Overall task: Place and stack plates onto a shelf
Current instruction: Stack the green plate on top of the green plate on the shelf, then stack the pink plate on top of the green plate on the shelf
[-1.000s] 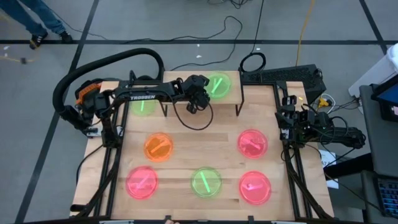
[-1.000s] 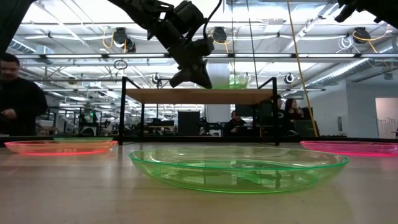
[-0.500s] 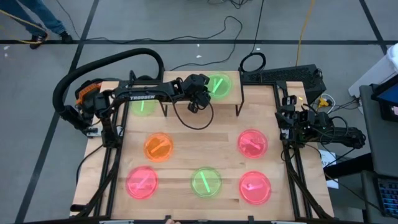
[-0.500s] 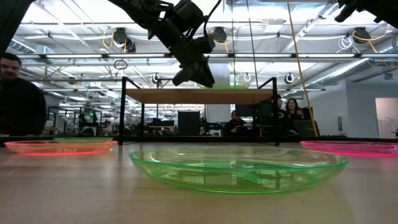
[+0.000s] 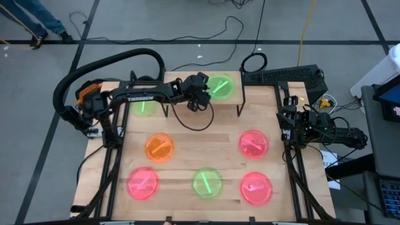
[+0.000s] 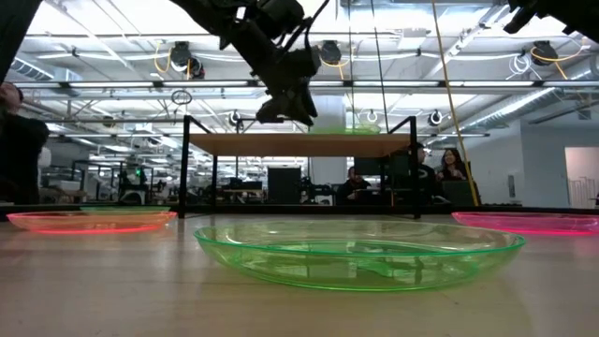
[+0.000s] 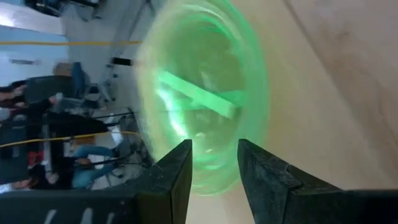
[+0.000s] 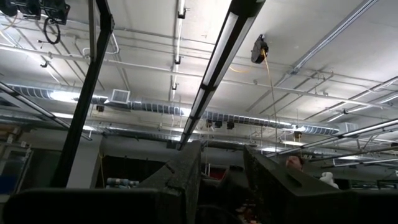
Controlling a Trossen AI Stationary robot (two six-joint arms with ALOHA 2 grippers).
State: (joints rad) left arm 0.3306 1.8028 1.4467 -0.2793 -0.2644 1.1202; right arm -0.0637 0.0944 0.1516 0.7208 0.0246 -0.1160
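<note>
A green plate point(image 5: 221, 85) lies flat on the shelf point(image 5: 232, 102), toward its right part; in the low view this green plate point(image 6: 354, 129) shows as a thin rim on the board point(image 6: 243, 142). My left gripper point(image 5: 205, 89) hovers open just left of it, above the shelf point(image 6: 296, 116). In the left wrist view the fingers point(image 7: 214, 155) stand apart with the plate's near rim point(image 7: 208, 180) between them. My right gripper point(image 8: 222, 165) is open and parked at the table's right edge point(image 5: 286, 122), pointing up at the ceiling.
On the table lie an orange plate point(image 5: 159, 148), pink plates point(image 5: 143, 183) point(image 5: 256, 188) point(image 5: 254, 144), a green plate point(image 5: 207, 183) near the front, and another green plate point(image 5: 144, 105) left of the shelf. People stand in the room beyond.
My left gripper has risen from the shelf top, drawing slightly away from the green plate. The plate, which stood higher at the gripper a second ago, has come down flat on the board.
</note>
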